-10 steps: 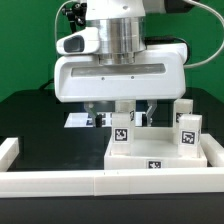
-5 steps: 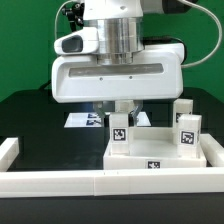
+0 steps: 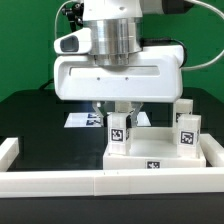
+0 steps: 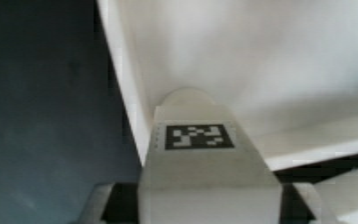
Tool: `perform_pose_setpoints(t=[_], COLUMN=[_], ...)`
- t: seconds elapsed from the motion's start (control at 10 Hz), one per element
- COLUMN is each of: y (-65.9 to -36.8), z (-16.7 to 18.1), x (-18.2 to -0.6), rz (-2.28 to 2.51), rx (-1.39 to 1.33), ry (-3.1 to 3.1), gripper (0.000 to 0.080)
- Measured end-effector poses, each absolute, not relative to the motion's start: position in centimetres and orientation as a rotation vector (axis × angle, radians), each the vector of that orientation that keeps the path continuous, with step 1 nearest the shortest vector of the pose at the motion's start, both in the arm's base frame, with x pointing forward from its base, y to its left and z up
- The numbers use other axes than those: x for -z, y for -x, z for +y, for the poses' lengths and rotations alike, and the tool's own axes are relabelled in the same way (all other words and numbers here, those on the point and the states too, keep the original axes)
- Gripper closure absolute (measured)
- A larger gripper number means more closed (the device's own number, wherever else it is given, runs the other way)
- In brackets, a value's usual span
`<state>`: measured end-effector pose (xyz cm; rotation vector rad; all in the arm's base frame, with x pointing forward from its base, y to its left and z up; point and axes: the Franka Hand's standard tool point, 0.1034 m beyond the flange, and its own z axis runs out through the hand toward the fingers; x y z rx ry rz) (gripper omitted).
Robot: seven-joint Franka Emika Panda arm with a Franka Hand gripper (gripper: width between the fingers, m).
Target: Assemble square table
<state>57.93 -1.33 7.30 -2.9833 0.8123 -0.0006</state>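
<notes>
One leg (image 3: 119, 130) stands upright on the slab (image 3: 160, 153), clamped between the fingers of the gripper (image 3: 120, 112). Two further legs (image 3: 186, 132) stand at the exterior view's right.

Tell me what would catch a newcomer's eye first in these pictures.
The arm's big white claw fills the middle of the exterior view, closed on an upright tagged leg standing on the square tabletop. Two more tagged legs stand upright at that view's right side of the tabletop. White border rails run along the front.
</notes>
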Motion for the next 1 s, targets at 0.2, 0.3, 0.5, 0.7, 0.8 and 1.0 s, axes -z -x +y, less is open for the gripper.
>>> perform_pose_setpoints(t=[0.2, 0.3, 0.5, 0.7, 0.8, 1.0], y=[-57.93, -57.92, -58.02, -58.13, -58.17, -58.27], z=[-1.42, -1.44, -1.16, -1.01, -1.14, -1.16], x=[-7.27, -7.25, -7.2, -7.22, -7.23, -7.25], rz=[1.091, 1.303, 1.627, 1.925, 2.029, 2.137], rx=[-0.008, -0.017, -0.03, -0.052, -0.056, -0.063], ry=[2.884, 2.791, 2.618, 2.408, 2.322, 2.219], gripper=[0.0509, 0.0509, 0.0509, 0.0509, 0.0509, 0.0509])
